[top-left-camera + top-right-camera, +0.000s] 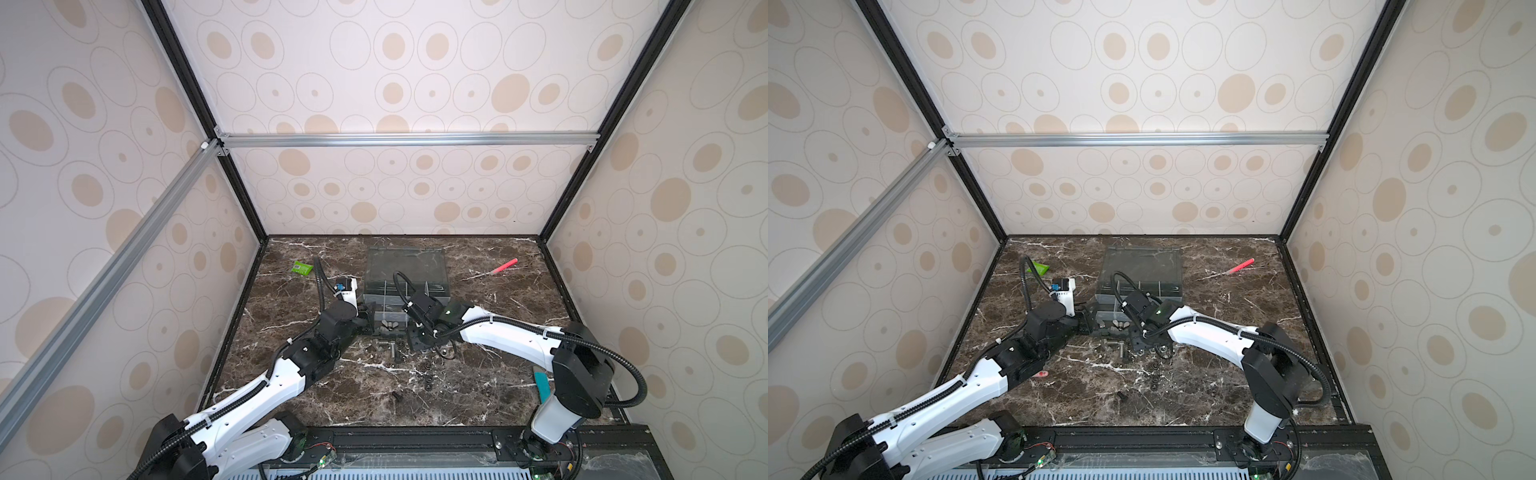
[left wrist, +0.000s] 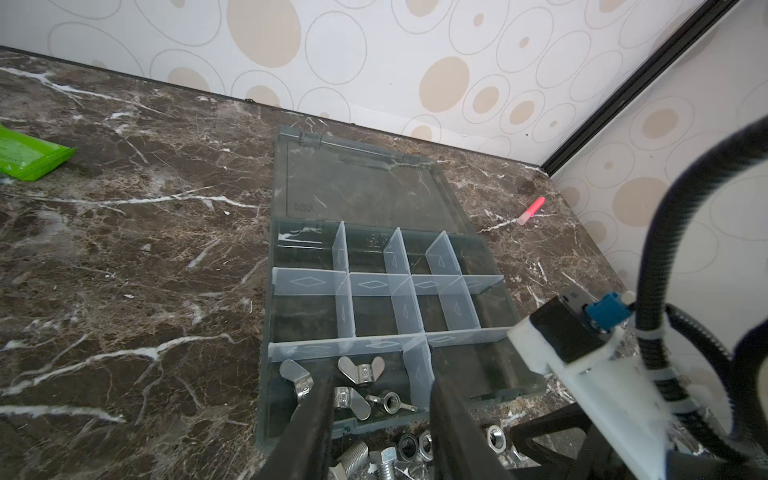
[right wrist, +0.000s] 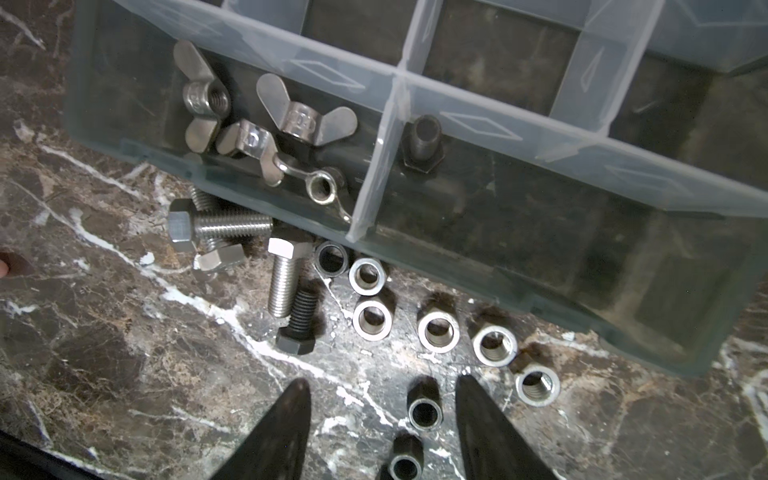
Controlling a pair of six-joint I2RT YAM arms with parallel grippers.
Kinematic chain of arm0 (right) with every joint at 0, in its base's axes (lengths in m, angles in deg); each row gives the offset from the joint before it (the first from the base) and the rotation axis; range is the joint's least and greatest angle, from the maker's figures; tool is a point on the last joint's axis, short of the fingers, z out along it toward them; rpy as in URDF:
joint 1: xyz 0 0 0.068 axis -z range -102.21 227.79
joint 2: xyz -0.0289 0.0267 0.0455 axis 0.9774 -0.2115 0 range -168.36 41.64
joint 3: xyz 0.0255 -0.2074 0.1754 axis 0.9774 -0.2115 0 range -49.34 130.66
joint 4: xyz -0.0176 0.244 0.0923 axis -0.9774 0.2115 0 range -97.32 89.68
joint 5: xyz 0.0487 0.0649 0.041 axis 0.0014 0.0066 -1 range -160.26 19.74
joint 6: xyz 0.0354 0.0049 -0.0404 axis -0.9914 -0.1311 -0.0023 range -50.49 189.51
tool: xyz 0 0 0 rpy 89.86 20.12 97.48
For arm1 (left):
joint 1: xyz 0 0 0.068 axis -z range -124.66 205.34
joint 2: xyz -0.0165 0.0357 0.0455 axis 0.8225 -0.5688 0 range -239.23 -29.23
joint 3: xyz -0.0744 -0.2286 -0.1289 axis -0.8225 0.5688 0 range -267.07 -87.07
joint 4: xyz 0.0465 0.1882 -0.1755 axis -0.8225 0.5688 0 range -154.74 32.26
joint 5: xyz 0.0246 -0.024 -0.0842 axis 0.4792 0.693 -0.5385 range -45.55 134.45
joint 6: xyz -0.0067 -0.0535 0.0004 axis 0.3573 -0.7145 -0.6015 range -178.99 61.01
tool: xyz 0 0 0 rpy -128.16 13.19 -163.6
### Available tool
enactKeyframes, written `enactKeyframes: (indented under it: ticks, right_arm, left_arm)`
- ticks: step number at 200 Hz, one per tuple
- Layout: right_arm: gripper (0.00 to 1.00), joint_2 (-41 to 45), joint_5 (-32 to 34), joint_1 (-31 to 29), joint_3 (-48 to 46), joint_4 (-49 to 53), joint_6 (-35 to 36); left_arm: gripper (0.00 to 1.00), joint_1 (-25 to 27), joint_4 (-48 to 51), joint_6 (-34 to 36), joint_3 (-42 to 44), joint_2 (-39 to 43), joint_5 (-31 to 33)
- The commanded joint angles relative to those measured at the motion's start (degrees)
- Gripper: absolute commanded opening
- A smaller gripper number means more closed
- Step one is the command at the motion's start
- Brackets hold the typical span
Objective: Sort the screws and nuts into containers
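The grey organizer box (image 2: 266, 316) lies open on the marble, its clear lid (image 2: 365, 187) folded flat behind it. Several silver wing nuts (image 2: 361, 372) sit in a front container, and a dark screw (image 3: 422, 139) stands in the container beside it. My left gripper (image 2: 381, 384) hangs open over the wing nuts, holding nothing. On the table before the box lie silver screws (image 3: 224, 224), a black screw (image 3: 301, 320) and several silver nuts (image 3: 438, 332). My right gripper (image 3: 384, 386) is open just above the table, with a dark nut (image 3: 424, 411) standing between its fingers, nearer one finger.
A red pen (image 1: 503, 267) lies at the back right and a green packet (image 1: 302, 268) at the back left. More small black nuts (image 1: 428, 380) and a dark piece (image 1: 397, 395) lie nearer the front. A teal object (image 1: 542, 384) rests by the right arm's base.
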Motion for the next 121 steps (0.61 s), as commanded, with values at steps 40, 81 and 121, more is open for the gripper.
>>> enactKeyframes:
  ticks: [40, 81, 121]
  right_arm:
    - [0.59, -4.8, -1.9, -3.1, 2.5, -0.7, -0.8]
    - [0.59, -7.9, -2.7, -4.2, 5.1, -0.8, -0.8]
    - [0.59, -9.6, -2.6, -4.8, 5.5, -0.6, -0.7]
  left_arm:
    - [0.39, -0.4, 2.3, -2.6, 0.5, 3.4, -0.3]
    - [0.39, -0.5, 1.9, -4.0, 1.4, 3.8, -0.8]
    - [0.39, -0.5, 1.4, -4.5, 1.9, 4.0, -0.7]
